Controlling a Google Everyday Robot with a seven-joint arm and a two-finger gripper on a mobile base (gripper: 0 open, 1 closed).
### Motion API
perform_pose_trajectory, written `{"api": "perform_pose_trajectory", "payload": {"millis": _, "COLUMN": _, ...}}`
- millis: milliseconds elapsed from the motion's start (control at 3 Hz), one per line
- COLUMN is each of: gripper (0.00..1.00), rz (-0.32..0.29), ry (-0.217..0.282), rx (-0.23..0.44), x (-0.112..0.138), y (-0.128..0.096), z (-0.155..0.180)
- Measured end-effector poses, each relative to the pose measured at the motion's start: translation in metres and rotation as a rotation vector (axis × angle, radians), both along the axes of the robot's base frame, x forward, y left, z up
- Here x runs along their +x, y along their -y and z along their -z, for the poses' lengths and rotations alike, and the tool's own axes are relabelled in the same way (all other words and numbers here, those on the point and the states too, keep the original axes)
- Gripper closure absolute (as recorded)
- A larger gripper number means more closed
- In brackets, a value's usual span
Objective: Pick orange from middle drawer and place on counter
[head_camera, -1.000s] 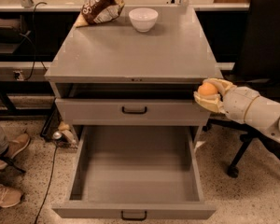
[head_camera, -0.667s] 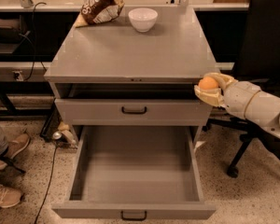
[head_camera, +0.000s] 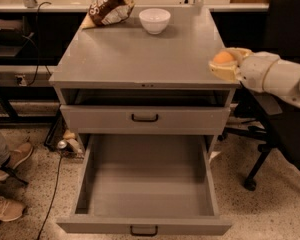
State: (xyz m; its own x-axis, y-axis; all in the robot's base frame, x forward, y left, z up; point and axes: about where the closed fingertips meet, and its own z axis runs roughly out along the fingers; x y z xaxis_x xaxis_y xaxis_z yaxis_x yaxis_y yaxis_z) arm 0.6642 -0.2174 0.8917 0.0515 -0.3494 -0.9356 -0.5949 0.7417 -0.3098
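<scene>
The small orange sits between the cream fingers of my gripper, which is shut on it. The gripper hangs at the right front corner of the counter, a little above the top, with my white arm reaching in from the right. The middle drawer is pulled wide open below, and its flat grey floor is bare. Its black handle shows at the front edge.
A white bowl and a brown snack bag stand at the back of the counter. A shut drawer front with a black handle lies above the open drawer. A black office chair stands at the right, and a person's shoes at the left.
My gripper has risen with the orange from beside the upper drawer front to a little above the counter's right front corner.
</scene>
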Motion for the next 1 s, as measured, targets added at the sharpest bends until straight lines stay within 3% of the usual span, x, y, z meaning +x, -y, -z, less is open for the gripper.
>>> {"api": "perform_pose_trajectory", "payload": {"millis": 333, "gripper": 1.0, "rz": -0.012, "ry": -0.076, "rx": 0.031, "x": 0.03, "y": -0.009, "z": -0.007}}
{"api": "perform_pose_trajectory", "payload": {"millis": 1000, "gripper": 1.0, "rz": -0.108, "ry": -0.234, "rx": 0.078, "x": 0.084, "y": -0.042, "z": 0.005}}
